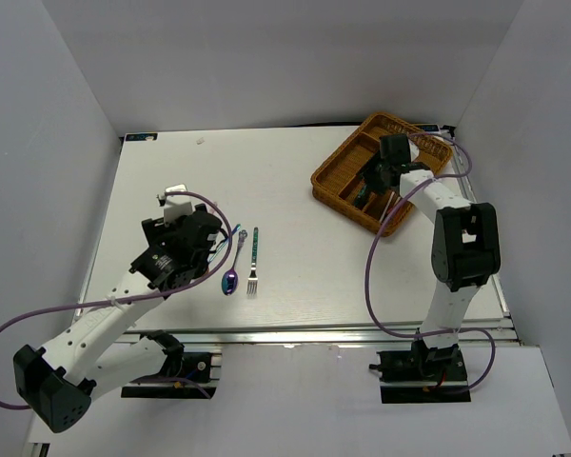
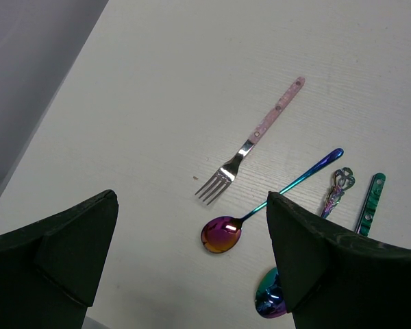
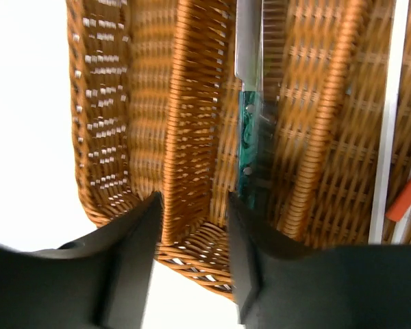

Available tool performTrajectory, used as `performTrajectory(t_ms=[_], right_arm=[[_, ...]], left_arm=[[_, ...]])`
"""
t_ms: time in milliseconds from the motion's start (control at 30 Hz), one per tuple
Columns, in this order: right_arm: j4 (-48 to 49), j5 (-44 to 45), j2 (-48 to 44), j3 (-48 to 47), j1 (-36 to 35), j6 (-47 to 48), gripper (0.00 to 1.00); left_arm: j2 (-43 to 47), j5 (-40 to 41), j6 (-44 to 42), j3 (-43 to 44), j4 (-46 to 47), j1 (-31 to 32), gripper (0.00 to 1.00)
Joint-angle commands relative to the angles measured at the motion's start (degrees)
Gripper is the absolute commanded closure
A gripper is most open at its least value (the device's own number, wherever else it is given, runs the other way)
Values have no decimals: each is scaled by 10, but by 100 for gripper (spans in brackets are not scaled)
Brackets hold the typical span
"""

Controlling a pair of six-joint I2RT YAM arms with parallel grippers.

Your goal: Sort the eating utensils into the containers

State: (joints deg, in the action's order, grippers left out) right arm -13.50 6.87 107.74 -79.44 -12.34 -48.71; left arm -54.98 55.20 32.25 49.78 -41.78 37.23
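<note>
Right hand (image 3: pixel 192 212) hangs over the tray (image 3: pixel 99 103), fingers parted and holding nothing, just above a teal knife (image 3: pixel 248 137) lying in one compartment. Chopsticks (image 3: pixel 405 199) sit in the next slot. Left hand (image 2: pixel 192 199) is spread wide and empty above the tabletop (image 2: pixel 192 68), where a pink fork (image 2: pixel 260 127), two shiny spoons (image 2: pixel 221 234) and a teal fork (image 2: pixel 373 195) are left to sort. Maybe halfway, I'd guess.

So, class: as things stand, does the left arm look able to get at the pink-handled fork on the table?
Probably yes: the left tool hangs open right over the pink-handled fork, which lies flat with nothing covering it.
</note>
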Motion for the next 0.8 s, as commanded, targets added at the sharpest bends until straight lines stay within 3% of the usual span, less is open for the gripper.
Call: performTrajectory(t_ms=[0,33,200,267,333,433,600,767], right_arm=[[-8,13,-7,-34,0,14,47],[-9,12,-10,-35,0,18,40],[-20,39,-43,-49,-54,91,34],[-35,64,-52,-54,-106,141,26],[-46,104,-59,-47,-159,176,11],[-59,124,-71,-27,-211,186,11],[-60,103,-127,44,-226,130,11],[-71,117,-205,112,-226,142,11]], left_arm=[[-2,-1,-3,17,5,-3,2],[-3,-1,-3,17,5,-3,2],[-3,1,-3,17,6,-3,2],[-5,-1,-3,16,6,-4,2],[-11,-4,-3,17,6,-7,2],[-17,-19,-6,16,13,-8,2],[-76,-175,-38,24,63,-15,2],[-124,-186,-34,55,65,-16,2]])
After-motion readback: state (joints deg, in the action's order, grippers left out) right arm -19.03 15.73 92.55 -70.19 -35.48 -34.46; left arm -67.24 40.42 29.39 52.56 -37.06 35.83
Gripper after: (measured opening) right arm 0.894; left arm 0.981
